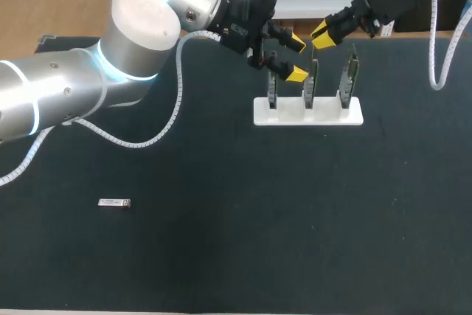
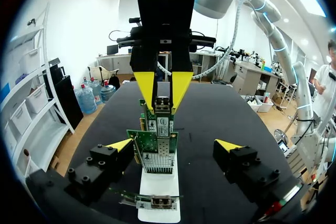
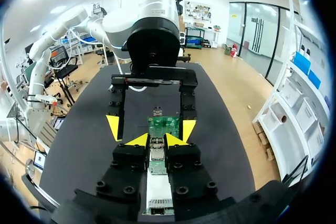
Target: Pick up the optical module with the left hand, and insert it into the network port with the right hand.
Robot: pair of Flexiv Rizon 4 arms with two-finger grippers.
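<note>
Upright cards [image 1: 311, 82] on rack [image 1: 324, 114] obstruct; narrow gaps between them.

The table [image 1: 221, 256] is seen from above in the head view; the rack [image 1: 307, 111] is faced closely from opposite ends by both wrist views.

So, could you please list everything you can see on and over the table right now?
loose optical module: one, silver, lying flat on the table, far from the rack.
held optical module: one, silvery, between the right gripper's fingers, above the cards.
network cards: three, green, upright in the rack.
rack: one, white, towards the table's back.
table: one, black.
left gripper: yellow-tipped, open, at the rack's end.
right gripper: yellow-tipped, shut on the held optical module.
</note>
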